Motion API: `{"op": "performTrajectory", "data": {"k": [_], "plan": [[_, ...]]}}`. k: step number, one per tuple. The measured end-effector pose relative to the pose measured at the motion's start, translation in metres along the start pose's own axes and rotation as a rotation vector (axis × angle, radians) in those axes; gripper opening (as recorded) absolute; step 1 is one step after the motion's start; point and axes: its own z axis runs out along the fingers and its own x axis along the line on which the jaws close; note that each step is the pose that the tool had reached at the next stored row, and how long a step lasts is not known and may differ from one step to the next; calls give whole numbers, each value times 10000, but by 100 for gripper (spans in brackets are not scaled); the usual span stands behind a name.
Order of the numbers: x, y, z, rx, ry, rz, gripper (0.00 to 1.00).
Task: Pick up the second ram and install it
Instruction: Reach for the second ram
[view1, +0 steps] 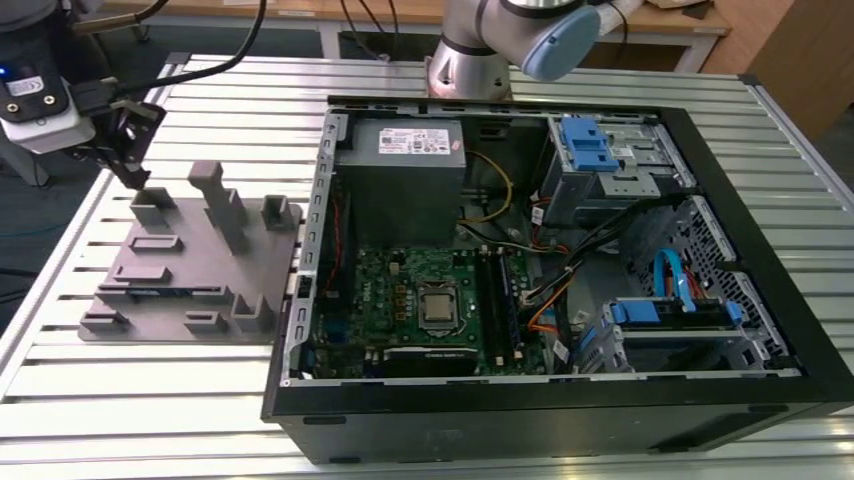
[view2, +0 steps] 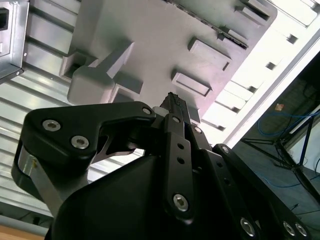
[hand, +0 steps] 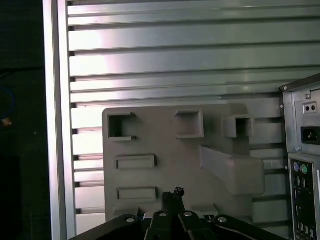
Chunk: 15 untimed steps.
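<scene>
The second ram (view1: 167, 292) is a thin dark strip standing on edge in a slot near the front of the grey fixture plate (view1: 187, 250), at the exterior view's left. My gripper (view1: 134, 176) hangs over the plate's back corner, well behind the ram and apart from it. Its black fingers point down and are shut with nothing between them. In both wrist views the closed fingertips (view2: 173, 101) (hand: 172, 193) hover above the plate's posts and pockets (hand: 150, 162).
The open computer case (view1: 307, 250) lies right of the fixture, with the green motherboard (view1: 400, 290), its long black slots (view1: 497, 300), power supply (view1: 400, 160) and cables. Upright posts (view1: 220, 205) rise from the plate. Everything rests on a slatted aluminium table (view1: 134, 400).
</scene>
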Motion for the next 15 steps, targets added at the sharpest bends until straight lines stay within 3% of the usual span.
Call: {"op": "performTrajectory", "data": {"k": [15], "plan": [[180, -21, 174, -1, -1, 0, 7]]}}
